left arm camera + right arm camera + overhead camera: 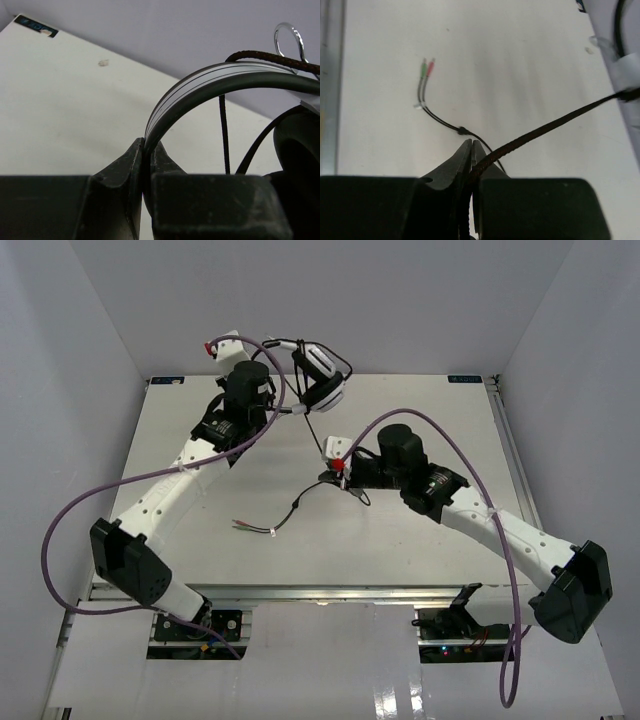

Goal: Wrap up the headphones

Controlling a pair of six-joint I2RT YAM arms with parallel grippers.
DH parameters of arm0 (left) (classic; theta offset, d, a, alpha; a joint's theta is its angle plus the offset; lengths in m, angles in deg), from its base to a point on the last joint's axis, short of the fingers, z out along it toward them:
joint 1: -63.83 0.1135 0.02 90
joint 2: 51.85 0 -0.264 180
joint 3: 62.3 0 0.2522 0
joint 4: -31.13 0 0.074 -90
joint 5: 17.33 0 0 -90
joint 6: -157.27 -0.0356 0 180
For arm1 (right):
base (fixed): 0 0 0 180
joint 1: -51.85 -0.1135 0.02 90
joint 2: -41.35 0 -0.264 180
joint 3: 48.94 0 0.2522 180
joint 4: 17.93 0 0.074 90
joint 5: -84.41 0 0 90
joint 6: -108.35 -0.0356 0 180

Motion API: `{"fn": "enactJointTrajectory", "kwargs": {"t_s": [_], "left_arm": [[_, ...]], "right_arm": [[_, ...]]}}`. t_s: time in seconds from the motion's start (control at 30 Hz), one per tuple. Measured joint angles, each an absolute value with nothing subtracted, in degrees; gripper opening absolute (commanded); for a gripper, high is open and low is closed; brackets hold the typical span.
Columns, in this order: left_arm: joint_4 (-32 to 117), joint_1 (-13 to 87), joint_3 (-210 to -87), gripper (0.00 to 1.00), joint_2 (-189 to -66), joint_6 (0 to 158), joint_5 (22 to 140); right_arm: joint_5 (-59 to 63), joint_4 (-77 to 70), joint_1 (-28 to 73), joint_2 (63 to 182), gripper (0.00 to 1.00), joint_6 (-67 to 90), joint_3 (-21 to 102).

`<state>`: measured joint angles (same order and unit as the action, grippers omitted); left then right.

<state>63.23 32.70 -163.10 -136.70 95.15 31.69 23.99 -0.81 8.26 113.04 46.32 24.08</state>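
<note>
The headphones (322, 378), white and black with round ear cups, hang above the back of the table. My left gripper (251, 383) is shut on their headband (200, 87), which arches up from between the jaws; an ear cup (300, 145) shows at the right. The thin black cord (318, 440) runs down from the cups to my right gripper (336, 472), which is shut on the cord (540, 132). The cord's loose end lies on the table and ends in green and red plugs (427, 67), seen also in the top view (243, 527).
The white table (420, 540) has a raised rail along its right edge (510, 450). Purple arm cables loop over both arms (455, 455). White walls close in the back and sides.
</note>
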Motion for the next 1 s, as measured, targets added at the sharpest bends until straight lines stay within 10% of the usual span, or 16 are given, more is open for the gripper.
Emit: {"fn": "enactJointTrajectory", "kwargs": {"t_s": [0.47,1.0], "left_arm": [[62.5,34.9,-142.9,0.0,-137.9,80.7,48.2],[59.2,35.0,-133.5,0.0,-118.8,71.7,83.1]], "right_arm": [[-15.9,5.0,4.2,117.7,0.11,71.0,31.3],[3.6,1.0,19.1,126.2,0.1,56.3,32.6]]}}
